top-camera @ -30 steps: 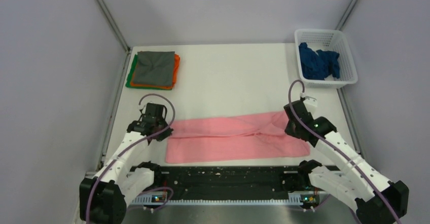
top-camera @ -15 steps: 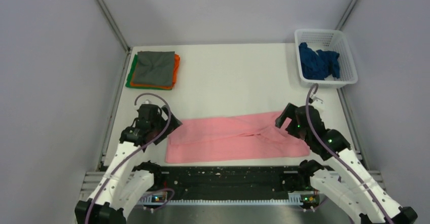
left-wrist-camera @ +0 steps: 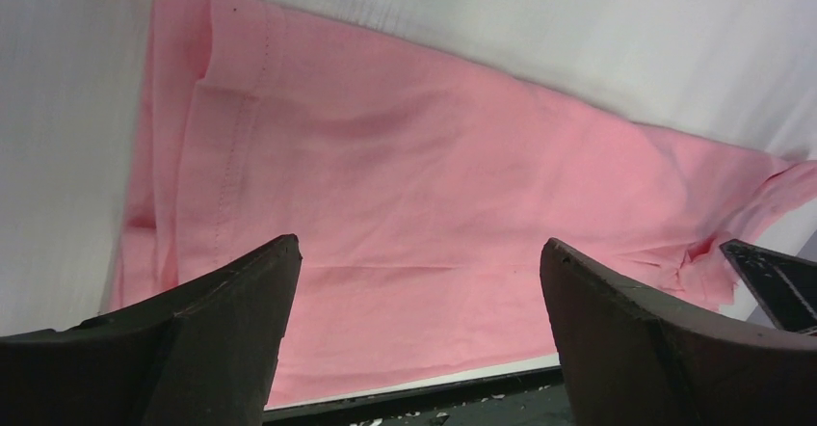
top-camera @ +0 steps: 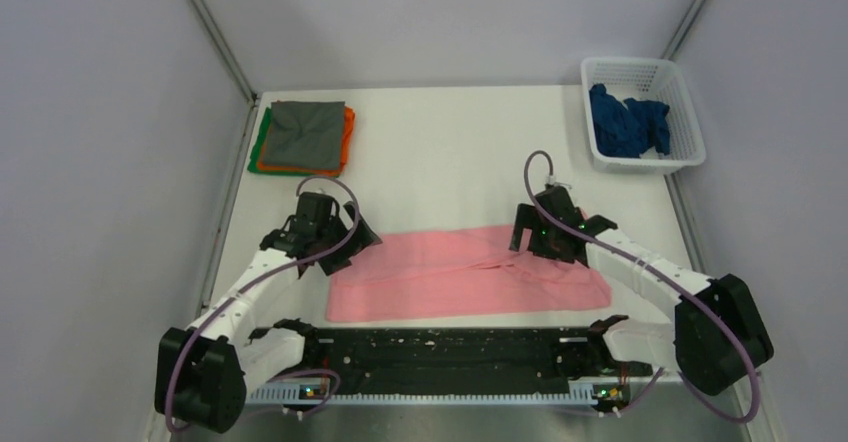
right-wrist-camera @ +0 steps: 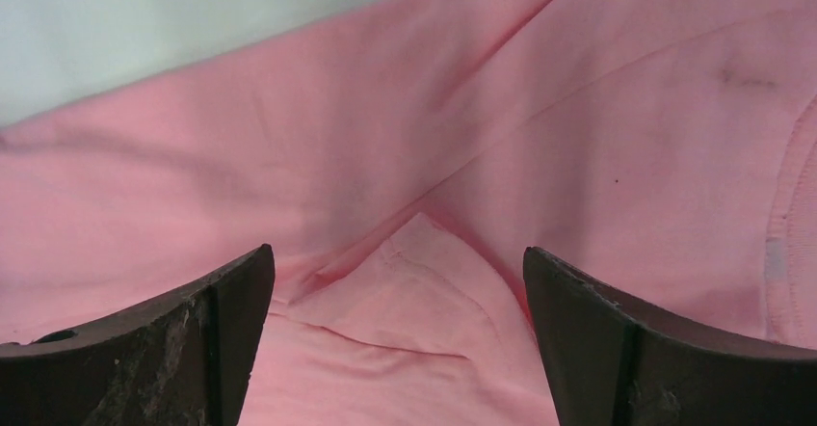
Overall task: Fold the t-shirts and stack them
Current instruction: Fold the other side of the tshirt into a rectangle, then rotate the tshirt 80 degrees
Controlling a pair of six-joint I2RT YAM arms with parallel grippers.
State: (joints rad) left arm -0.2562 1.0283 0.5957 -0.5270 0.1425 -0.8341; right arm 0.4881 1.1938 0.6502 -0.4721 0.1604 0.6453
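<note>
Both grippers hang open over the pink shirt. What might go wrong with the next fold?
1. A loose sleeve flap lies bunched under the right gripper; folding over it would probably leave a lump.
2. The pink t-shirt is layered at the end below the left gripper; a shallow pinch may take only the top layer and pull the fold open.

You see the whole desk [top-camera: 450,152] from above and behind; both wrist views face down, close over the pink t-shirt [left-wrist-camera: 405,185].
</note>
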